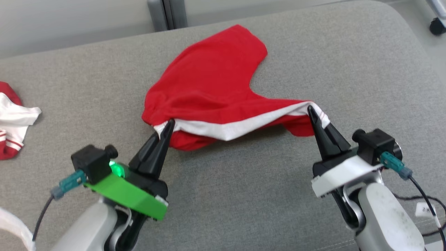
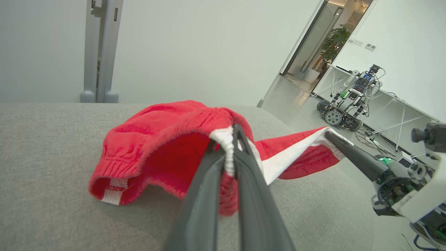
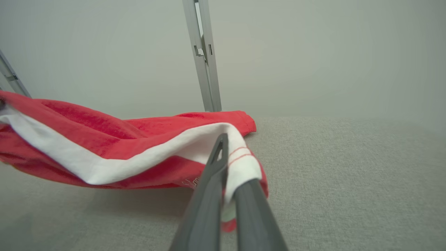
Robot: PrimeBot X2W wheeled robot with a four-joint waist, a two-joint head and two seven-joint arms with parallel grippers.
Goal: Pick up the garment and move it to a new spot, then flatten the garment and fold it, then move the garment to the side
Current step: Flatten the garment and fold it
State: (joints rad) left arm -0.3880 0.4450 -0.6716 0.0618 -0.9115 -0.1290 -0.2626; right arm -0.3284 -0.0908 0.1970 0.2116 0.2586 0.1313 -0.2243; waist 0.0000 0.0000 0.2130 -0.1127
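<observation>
Holding the red garment [image 1: 209, 80] by its white-banded edge, I have my left tool [image 1: 169, 122] and right tool [image 1: 310, 108] each pinched shut on a corner, with the cloth sagging between them over the middle of the counter [image 1: 244, 188]. My worry is a thin pinch slipping if I spread the arms too hard, dropping a corner into a bunch. Grey fabric covers the counter, another red-and-white piece [image 1: 10, 122] lies at its left edge, and a pale wall with a grey post [image 1: 167, 14] stands behind.
</observation>
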